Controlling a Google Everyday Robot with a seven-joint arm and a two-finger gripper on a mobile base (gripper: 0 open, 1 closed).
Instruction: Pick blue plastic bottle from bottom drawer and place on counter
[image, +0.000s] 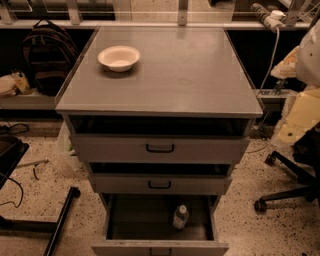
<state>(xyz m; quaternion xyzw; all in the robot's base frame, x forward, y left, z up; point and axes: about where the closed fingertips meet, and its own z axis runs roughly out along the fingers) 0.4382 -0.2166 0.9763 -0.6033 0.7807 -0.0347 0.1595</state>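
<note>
The blue plastic bottle (181, 216) stands upright, white cap up, in the open bottom drawer (150, 225), right of its middle. The counter (170, 75) is the flat grey top of the cabinet. My gripper (296, 125) hangs as a pale shape at the right edge of the camera view. It is beside the cabinet, higher than the counter, well apart from the bottle, and nothing shows in it.
A white bowl (119, 58) sits on the counter's back left. The two upper drawers (160, 148) with black handles stand slightly open. An office chair base (287, 185) is on the floor at right. A backpack (47, 60) sits at back left. A black stand leg (60, 220) is at front left.
</note>
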